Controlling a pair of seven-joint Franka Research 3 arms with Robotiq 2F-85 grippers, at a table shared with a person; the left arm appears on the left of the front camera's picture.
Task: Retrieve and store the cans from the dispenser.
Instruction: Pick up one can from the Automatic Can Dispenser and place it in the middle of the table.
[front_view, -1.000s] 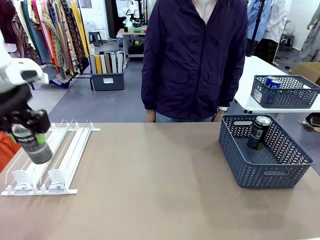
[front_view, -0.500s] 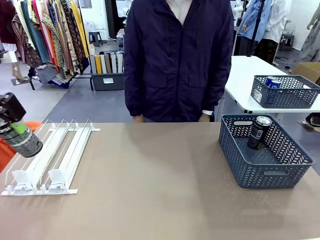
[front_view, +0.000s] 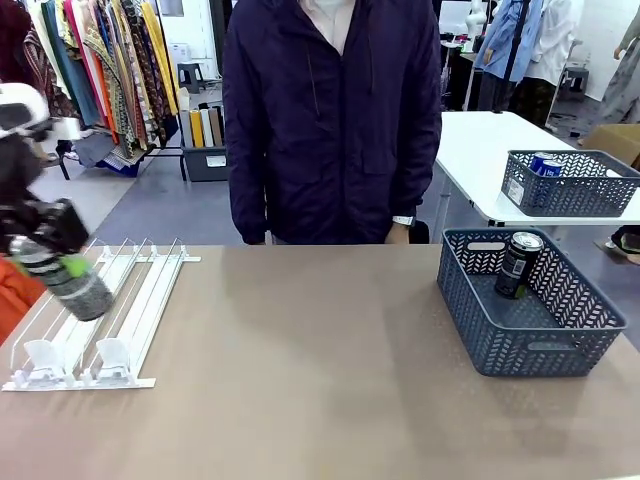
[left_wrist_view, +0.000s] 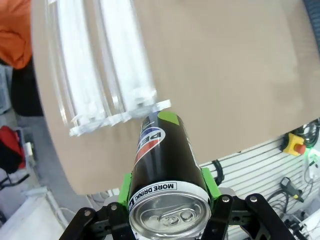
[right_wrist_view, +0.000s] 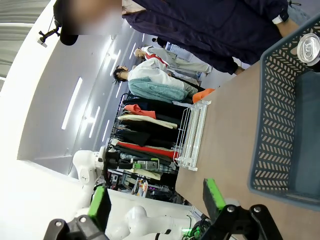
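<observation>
- The left pincer (front_view: 62, 268), black with green pads, hangs over the left edge of the brown surface (front_view: 300, 370) and is clamped on a black drink can with a Pepsi-style logo and silver top (front_view: 72, 282).
- In the front view that can is tilted, held above the left lanes of the flat white sloping rack of thin parallel rails (front_view: 105, 310), clear of it.
- In the left wrist view the green pads (left_wrist_view: 207, 182) press on either side of the black can (left_wrist_view: 165, 170), just below its silver lid; the white rack (left_wrist_view: 100, 70) and the brown surface (left_wrist_view: 225, 75) lie beyond it.
- The rack's small white plastic stoppers (front_view: 70, 358) sit at its near end; its lanes look bare.
- A second black can with a silver top (front_view: 518, 265) stands upright in the far part of the dark grey lattice plastic basket (front_view: 520, 340) on the right side of the surface.
- The right pincer (right_wrist_view: 157, 205) is spread, its two green-padded fingers well apart with nothing between them; beyond it lie the same grey basket (right_wrist_view: 272, 125), the silver top of the can inside it (right_wrist_view: 310, 48), and the white rack (right_wrist_view: 192, 132).
- A person in a dark purple jacket (front_view: 330, 120) stands at the far side of the surface.
- On a white table behind, another grey lattice basket (front_view: 570, 185) holds blue cans (front_view: 545, 164).
</observation>
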